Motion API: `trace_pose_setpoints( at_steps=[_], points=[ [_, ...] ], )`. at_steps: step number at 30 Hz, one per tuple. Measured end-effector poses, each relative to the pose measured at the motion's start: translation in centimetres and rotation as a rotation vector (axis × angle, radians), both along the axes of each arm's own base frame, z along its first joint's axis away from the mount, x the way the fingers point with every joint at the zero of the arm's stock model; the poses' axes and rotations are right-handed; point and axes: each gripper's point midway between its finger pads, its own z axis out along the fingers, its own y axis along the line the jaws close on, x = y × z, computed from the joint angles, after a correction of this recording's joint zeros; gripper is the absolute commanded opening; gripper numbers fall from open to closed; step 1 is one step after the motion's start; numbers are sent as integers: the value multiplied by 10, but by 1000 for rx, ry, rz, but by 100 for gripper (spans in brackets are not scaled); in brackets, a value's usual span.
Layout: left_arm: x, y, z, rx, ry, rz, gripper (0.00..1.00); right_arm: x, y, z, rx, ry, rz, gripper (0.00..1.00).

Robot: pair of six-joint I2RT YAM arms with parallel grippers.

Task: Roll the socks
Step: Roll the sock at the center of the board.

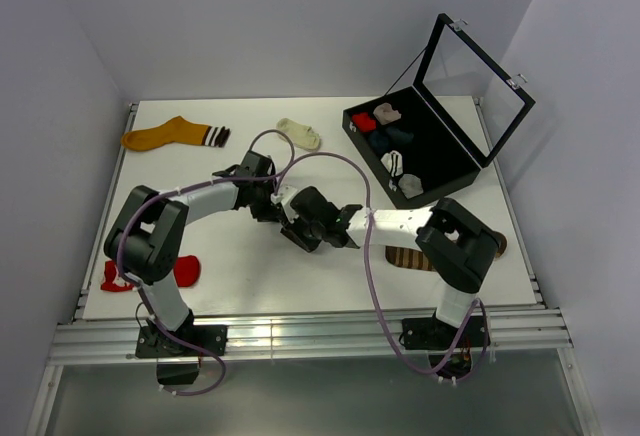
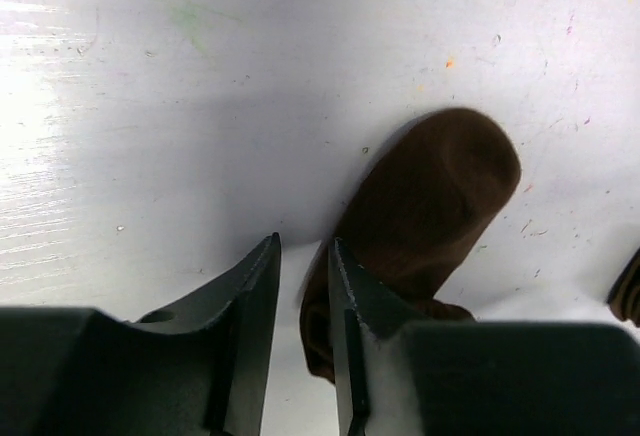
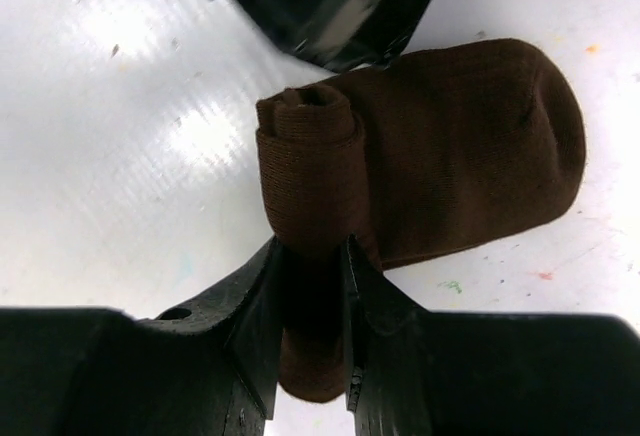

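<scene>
**benchrat:** How far along is the sock run? Past halfway yet?

**me:** Hard to call, but I'd say no. I'm mid-roll on the brown sock (image 3: 470, 146), which lies on the table (image 1: 250, 276) left of the black case (image 1: 465, 161) and a bit nearer the arms. Both wrists sit over it, so the overhead view barely shows it. From the right wrist, the cuff end is curled into a tight roll and the toe half lies flat. The right gripper (image 3: 310, 251) is pinched onto that roll, jaws narrow with fabric squeezed between them.

**benchrat:** And the left one?

**me:** The left gripper (image 2: 305, 251) sits at the sock's edge with only a slim gap between its jaws. I can see some fabric in the gap. The sock's edge runs under one finger (image 2: 345, 286), not clamped.

**benchrat:** So what's left?

**me:** Plenty. The case holds several bundles (image 1: 388, 113) in its compartments, and I'm counting those as finished. Four socks lie loose and unrolled:
- a cream sock (image 1: 299, 133) just left of the case
- an orange sock (image 1: 165, 134) well beyond that, by the far edge
- a red sock (image 1: 185, 270) far from the case, half hidden behind the left arm's base
- a brown striped sock partly under the right arm

So I'd reckon one roll to finish, then four more.
</scene>
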Motion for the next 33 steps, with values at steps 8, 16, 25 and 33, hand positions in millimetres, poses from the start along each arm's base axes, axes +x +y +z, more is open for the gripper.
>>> trace_pose_setpoints(
  at_steps=[8, 16, 25, 33],
  points=[
    [2, -6, -2, -32, 8, -3, 25, -7, 1, 3, -15, 29, 42, 0],
    [4, -13, 0, -63, 1, 4, 35, -10, 7, 6, -10, 60, 70, 0],
    [-15, 44, 5, -31, 4, 226, 51, -16, 31, 1, 35, 205, 138, 0],
    [-45, 74, 28, -56, -61, 351, 70, -11, 46, 3, 97, 395, 139, 0]
  ],
)
